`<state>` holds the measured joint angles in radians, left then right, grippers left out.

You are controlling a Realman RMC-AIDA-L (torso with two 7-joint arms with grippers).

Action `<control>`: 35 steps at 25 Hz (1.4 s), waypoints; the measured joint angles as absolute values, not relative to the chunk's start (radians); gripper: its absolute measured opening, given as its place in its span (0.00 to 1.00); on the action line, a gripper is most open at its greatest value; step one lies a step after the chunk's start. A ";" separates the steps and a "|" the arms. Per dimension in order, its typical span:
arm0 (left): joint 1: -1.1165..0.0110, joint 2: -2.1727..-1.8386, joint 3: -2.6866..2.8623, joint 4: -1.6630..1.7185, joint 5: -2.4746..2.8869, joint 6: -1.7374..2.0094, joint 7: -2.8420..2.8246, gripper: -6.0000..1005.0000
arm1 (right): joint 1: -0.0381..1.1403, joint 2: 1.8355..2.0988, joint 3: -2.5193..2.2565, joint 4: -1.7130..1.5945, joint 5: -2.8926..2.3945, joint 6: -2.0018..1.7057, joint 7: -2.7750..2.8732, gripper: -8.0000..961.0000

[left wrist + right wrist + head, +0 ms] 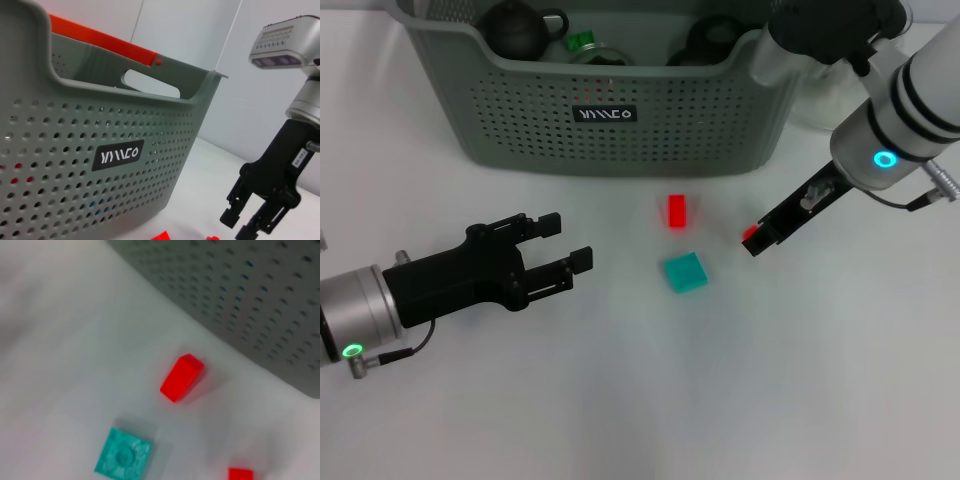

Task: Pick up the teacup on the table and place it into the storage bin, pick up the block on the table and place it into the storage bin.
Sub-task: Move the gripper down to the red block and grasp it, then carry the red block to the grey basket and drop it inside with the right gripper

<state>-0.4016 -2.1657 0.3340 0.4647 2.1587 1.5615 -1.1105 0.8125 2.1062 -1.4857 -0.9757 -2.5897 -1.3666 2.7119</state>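
The grey-green storage bin (620, 120) (100, 150) stands at the back of the table. Two dark round vessels (515, 28) lie inside it; I cannot tell whether one is the teacup, and no teacup shows on the table. A red block (677, 211) (181, 377) and a teal block (684, 271) (123, 456) lie in front of the bin. A smaller red block (750, 233) (240, 474) rests on the table right at the tips of my right gripper (756, 243) (237, 226), which is open and low. My left gripper (568, 240) hovers open, left of the blocks.
A small green piece (580, 42) lies in the bin. A clear vessel (817, 95) stands right of the bin, behind my right arm. An orange-red edge (100, 37) shows along the bin's far rim. Bare white table spreads in front.
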 joint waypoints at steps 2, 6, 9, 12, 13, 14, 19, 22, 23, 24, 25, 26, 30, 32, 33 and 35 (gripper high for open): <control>-0.402 -2.166 0.334 0.465 2.158 1.561 -1.111 0.71 | 0.814 2.106 -1.505 -0.960 -2.592 -1.338 2.734 0.53; -0.402 -2.166 0.333 0.465 2.159 1.561 -1.111 0.71 | 0.813 2.107 -1.556 -0.948 -2.591 -1.290 2.752 0.52; -0.402 -2.166 0.333 0.465 2.159 1.561 -1.111 0.71 | 0.811 2.107 -1.590 -0.946 -2.589 -1.260 2.763 0.52; -0.401 -2.166 0.333 0.465 2.159 1.561 -1.111 0.71 | 0.810 2.108 -1.623 -0.936 -2.591 -1.232 2.782 0.50; -0.401 -2.166 0.333 0.465 2.158 1.562 -1.111 0.71 | 0.810 2.108 -1.631 -0.931 -2.593 -1.222 2.786 0.48; -0.400 -2.166 0.333 0.465 2.158 1.562 -1.111 0.71 | 0.810 2.108 -1.636 -0.928 -2.593 -1.215 2.787 0.47; -0.399 -2.166 0.333 0.465 2.156 1.562 -1.111 0.71 | 0.810 2.108 -1.642 -0.923 -2.589 -1.206 2.788 0.43; -0.399 -2.166 0.333 0.465 2.158 1.562 -1.111 0.71 | 0.810 2.108 -1.642 -0.923 -2.589 -1.204 2.790 0.43; -0.399 -2.166 0.333 0.465 2.158 1.562 -1.111 0.71 | 0.810 2.108 -1.643 -0.923 -2.589 -1.204 2.791 0.43; -0.399 -2.166 0.333 0.465 2.158 1.562 -1.111 0.71 | 0.810 2.108 -1.644 -0.922 -2.589 -1.206 2.793 0.43; -0.399 -2.166 0.333 0.465 2.158 1.562 -1.111 0.71 | 0.810 2.108 -1.645 -0.920 -2.589 -1.207 2.794 0.43; -0.399 -2.166 0.333 0.465 2.157 1.562 -1.111 0.71 | 0.810 2.108 -1.645 -0.918 -2.589 -1.208 2.795 0.38; -0.398 -2.166 0.333 0.465 2.157 1.562 -1.111 0.71 | 0.811 2.108 -1.645 -0.907 -2.588 -1.203 2.802 0.22; -0.397 -2.166 0.333 0.465 2.156 1.561 -1.111 0.71 | 0.811 2.108 -1.645 -0.905 -2.588 -1.202 2.803 0.22; -0.397 -2.166 0.333 0.465 2.156 1.561 -1.111 0.71 | 0.809 2.107 -1.644 -0.913 -2.589 -1.209 2.803 0.22; -0.396 -2.166 0.333 0.465 2.155 1.560 -1.111 0.71 | 0.793 2.104 -1.637 -0.956 -2.590 -1.232 2.803 0.22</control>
<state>-0.3958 -2.1660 0.3328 0.4648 2.1549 1.5604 -1.1106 0.7934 2.1043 -1.6372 -0.9564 -2.5901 -1.2318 2.8026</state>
